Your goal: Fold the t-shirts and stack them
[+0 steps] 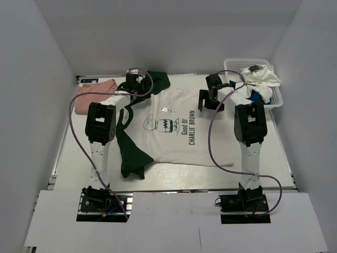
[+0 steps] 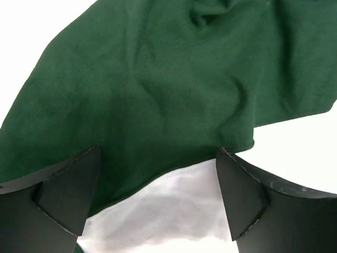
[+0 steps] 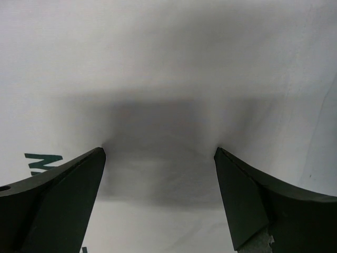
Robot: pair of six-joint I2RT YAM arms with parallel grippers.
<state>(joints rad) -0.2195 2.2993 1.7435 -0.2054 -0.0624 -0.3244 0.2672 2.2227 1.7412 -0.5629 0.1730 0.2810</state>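
Currently, your top view lists: Charlie Brown tee [image 1: 179,132] flat at centre frame; pink tee [image 1: 92,95] upper left; basket [image 1: 277,100] upper right, holding white tee [image 1: 265,79] and blue tee [image 1: 256,96]. Your wrist views show the jaws: left gripper [image 2: 158,195] spread wide over green sleeve [image 2: 158,79]; right gripper [image 3: 158,184] spread wide over that tee's white body.

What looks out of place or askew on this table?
The Charlie Brown t-shirt lies flat, but its near dark green sleeve is twisted and bunched. A white t-shirt spills over the basket rim.
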